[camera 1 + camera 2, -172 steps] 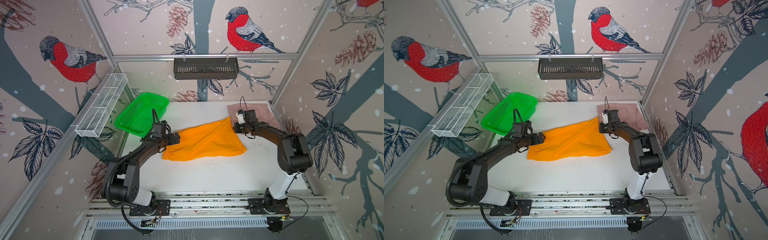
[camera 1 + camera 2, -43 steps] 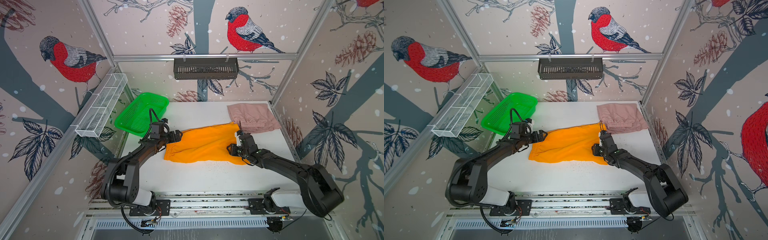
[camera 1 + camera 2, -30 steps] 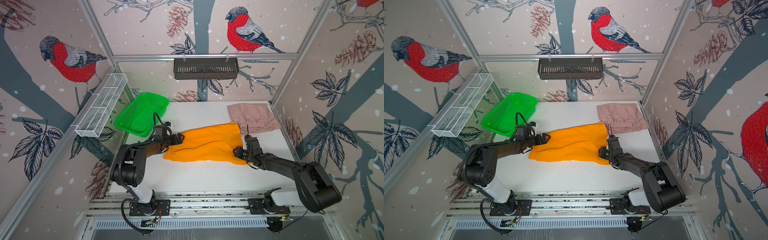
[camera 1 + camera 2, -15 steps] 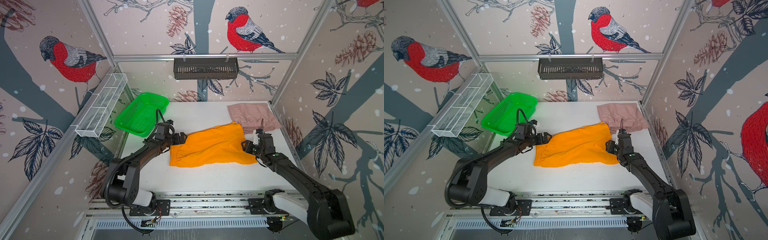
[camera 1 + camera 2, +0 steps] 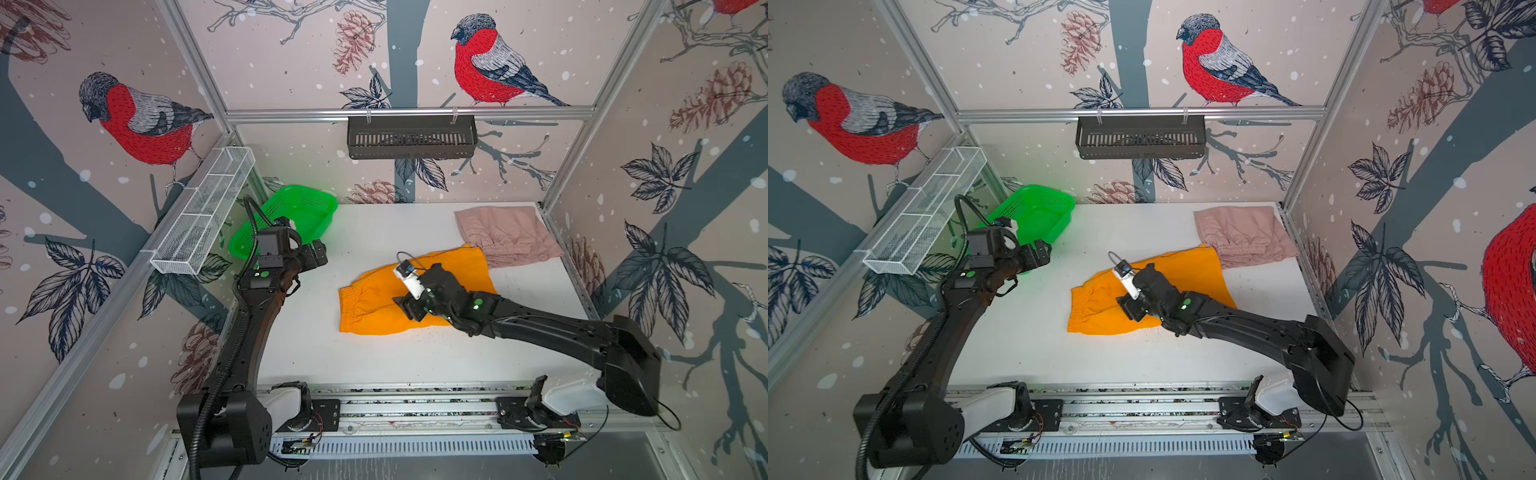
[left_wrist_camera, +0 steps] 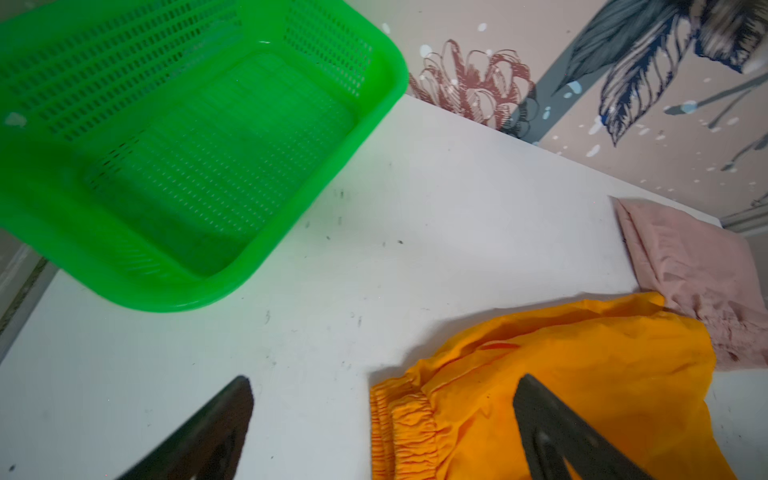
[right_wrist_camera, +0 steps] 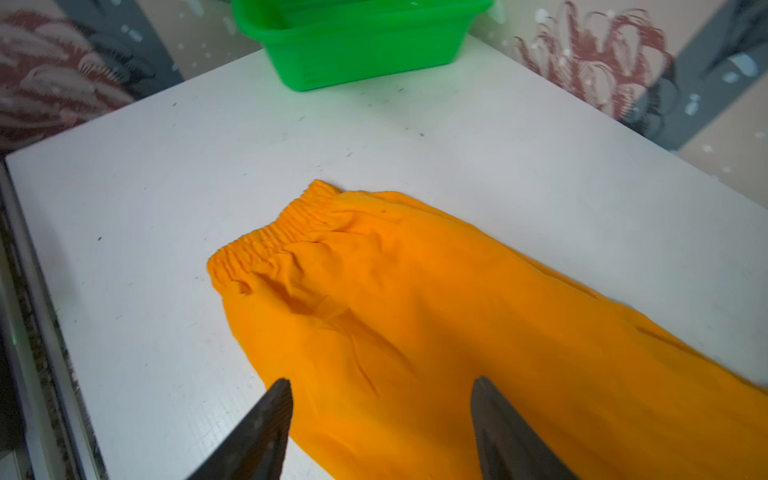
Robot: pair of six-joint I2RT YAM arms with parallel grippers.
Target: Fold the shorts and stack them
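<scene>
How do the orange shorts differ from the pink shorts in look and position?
The orange shorts are bright and lie centrally, waistband toward the left; the pink shorts are dusty, in the far right corner, waistband toward the near edge. Both lie flat with gathered waistbands.

Your left arm [image 5: 249, 332] goes up and away from its base at the near left, then bends at the far left so the wrist slants down. The left end effector [image 5: 318, 255] points right, toward the middle, with its jaws wide apart. In the left wrist view both fingers [image 6: 208, 432] show as dark wedges, well apart.

Your right arm [image 5: 540, 328] runs long and low from its base at the near right, stretched diagonally toward centre. Its wrist is pitched down. The right end effector [image 5: 409, 309] is aimed left and held well above the table, jaws apart, with both tips clearly separated in the right wrist view.
</scene>
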